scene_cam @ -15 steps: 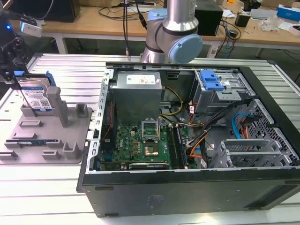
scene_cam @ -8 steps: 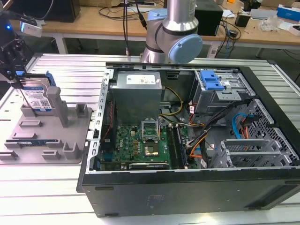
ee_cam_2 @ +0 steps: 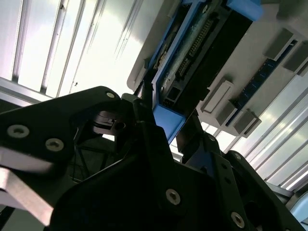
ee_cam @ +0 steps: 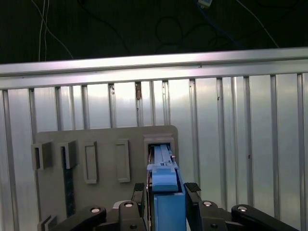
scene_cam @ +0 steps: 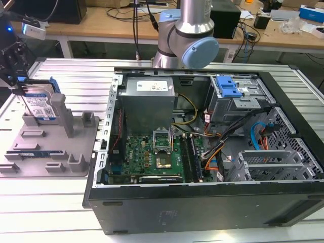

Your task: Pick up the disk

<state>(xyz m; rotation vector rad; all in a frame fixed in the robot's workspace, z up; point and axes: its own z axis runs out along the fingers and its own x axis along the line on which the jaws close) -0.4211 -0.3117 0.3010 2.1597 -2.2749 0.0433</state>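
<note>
Disk (scene_cam: 39,105) stood on edge in grey holder (scene_cam: 48,146) at the exterior view's left, long axis seemingly vertical, label facing camera. Gripper (ee_cam: 165,190) clamped its upper end from both sides.

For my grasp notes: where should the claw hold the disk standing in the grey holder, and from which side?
Grip the disk by its upper part, across the two broad faces, coming down from above. It stands upright on edge in the grey holder, whose slot and post likely block its lower part and sides.
</note>
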